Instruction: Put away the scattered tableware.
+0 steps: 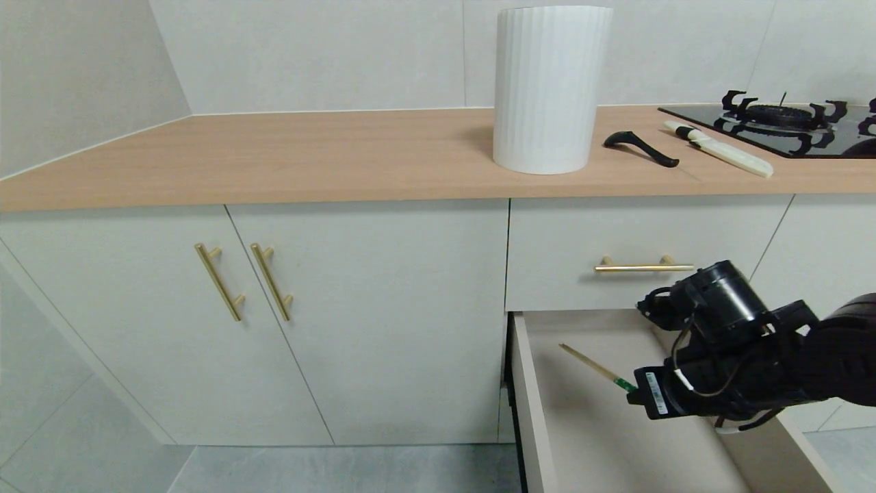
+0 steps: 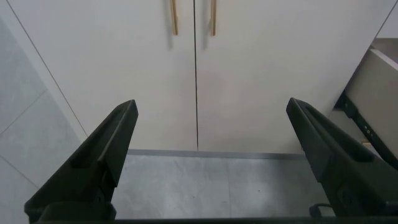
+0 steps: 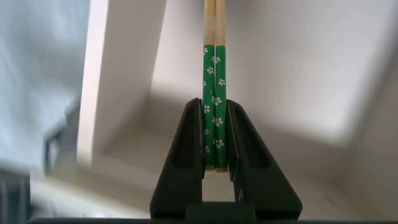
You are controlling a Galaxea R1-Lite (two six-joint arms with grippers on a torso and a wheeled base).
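Note:
My right gripper [image 1: 633,390] [image 3: 215,134] is shut on a pair of bamboo chopsticks [image 3: 215,74] with green flowered ends, held over the inside of the open drawer [image 1: 540,411]; their tips [image 1: 582,359] point toward the drawer's back left. On the counter at the right lie a black-handled utensil [image 1: 641,148] and a cream-coloured knife [image 1: 722,148]. My left gripper [image 2: 211,162] is open with nothing between its fingers, low in front of the closed cabinet doors [image 2: 196,74].
A tall white ribbed container [image 1: 547,89] stands on the wooden counter [image 1: 274,154]. A black gas hob [image 1: 787,123] sits at the far right. A closed drawer with a gold handle [image 1: 643,267] is just above the open one. Grey tiled floor below.

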